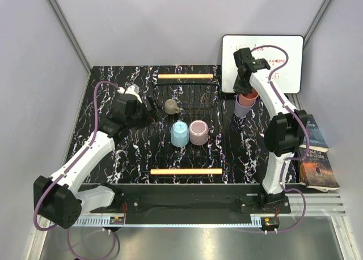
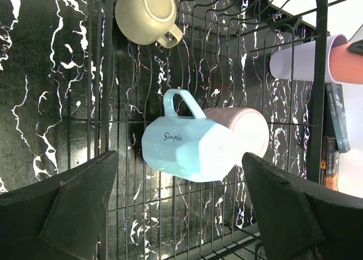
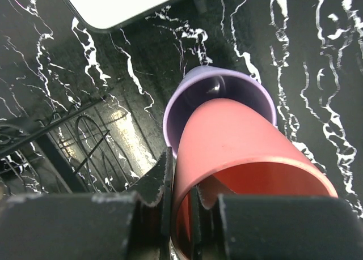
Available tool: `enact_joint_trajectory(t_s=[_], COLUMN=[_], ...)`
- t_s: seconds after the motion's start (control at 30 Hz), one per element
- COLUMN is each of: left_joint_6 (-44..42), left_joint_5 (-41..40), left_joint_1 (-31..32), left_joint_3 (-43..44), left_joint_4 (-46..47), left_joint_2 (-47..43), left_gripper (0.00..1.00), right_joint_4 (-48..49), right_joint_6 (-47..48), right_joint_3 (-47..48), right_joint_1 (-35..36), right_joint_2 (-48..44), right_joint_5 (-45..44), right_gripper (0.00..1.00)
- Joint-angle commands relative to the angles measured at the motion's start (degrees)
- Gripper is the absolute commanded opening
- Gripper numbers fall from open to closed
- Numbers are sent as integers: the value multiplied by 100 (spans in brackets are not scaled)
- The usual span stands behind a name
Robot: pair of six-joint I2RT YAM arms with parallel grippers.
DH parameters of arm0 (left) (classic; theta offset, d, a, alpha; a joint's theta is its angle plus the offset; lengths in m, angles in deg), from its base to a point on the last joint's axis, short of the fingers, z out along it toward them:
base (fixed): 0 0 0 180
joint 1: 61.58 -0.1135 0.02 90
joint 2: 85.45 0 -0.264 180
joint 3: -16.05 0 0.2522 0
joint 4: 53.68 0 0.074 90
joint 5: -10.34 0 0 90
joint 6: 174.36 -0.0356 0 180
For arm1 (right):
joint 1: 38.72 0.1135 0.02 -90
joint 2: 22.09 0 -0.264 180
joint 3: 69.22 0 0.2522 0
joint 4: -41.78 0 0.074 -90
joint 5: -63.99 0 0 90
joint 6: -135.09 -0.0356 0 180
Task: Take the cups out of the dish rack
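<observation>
The right gripper (image 3: pixel 180 180) pinches the coral cup (image 3: pixel 238 141) by its rim, its base in the lavender cup (image 3: pixel 227 84) beside the rack (image 1: pixel 186 171). This looks like the stacking step, so next it should let go and lift clear. The left gripper (image 2: pixel 181 214) gapes wide at the blue cup (image 2: pixel 193 146), which sits in the rack with the mug (image 1: pixel 171 106) and pink cup (image 1: pixel 198 132).

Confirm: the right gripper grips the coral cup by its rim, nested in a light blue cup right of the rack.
Wrong: the right wrist view shows the right gripper gripping the coral cup by its rim, nested in a lavender cup, not light blue, right of the dish rack.
</observation>
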Motion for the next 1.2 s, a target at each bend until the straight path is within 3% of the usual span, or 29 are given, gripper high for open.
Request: enact_joint_trajectory(t_s=[0.0, 0.2, 0.37, 0.47, 0.77, 0.87, 1.03, 1.17], left_joint_6=[-73, -100, -126, -135, -170, -205, -407, -688], left_joint_5=[1, -60, -60, -60, -52, -87, -113, -647], left_joint_1=[-4, -4, -4, -4, -4, -4, 22, 338], left_joint_3=[-41, -76, -58, -58, -32, 3, 240, 643], left_joint_4=[101, 92, 92, 92, 92, 92, 40, -179], left_joint_2=[7, -1, 42, 86, 122, 95, 165, 393], left_gripper=[99, 99, 99, 99, 99, 99, 99, 99], right_joint_4=[555, 626, 661, 661, 661, 1134, 2506, 2963], right_joint_6=[-58, -32, 74, 109, 57, -14, -84, -49], right_joint_3=[-177, -177, -10, 139, 131, -185, -1371, -2318], right_joint_1=[6, -3, -20, -38, -47, -38, 58, 418], right_joint_2=[-352, -106, -18, -18, -132, -702, -2196, -3049], right_joint_5=[147, 192, 104, 86, 77, 488, 1403, 1756], right_gripper=[0, 0, 19, 25, 32, 33, 51, 56])
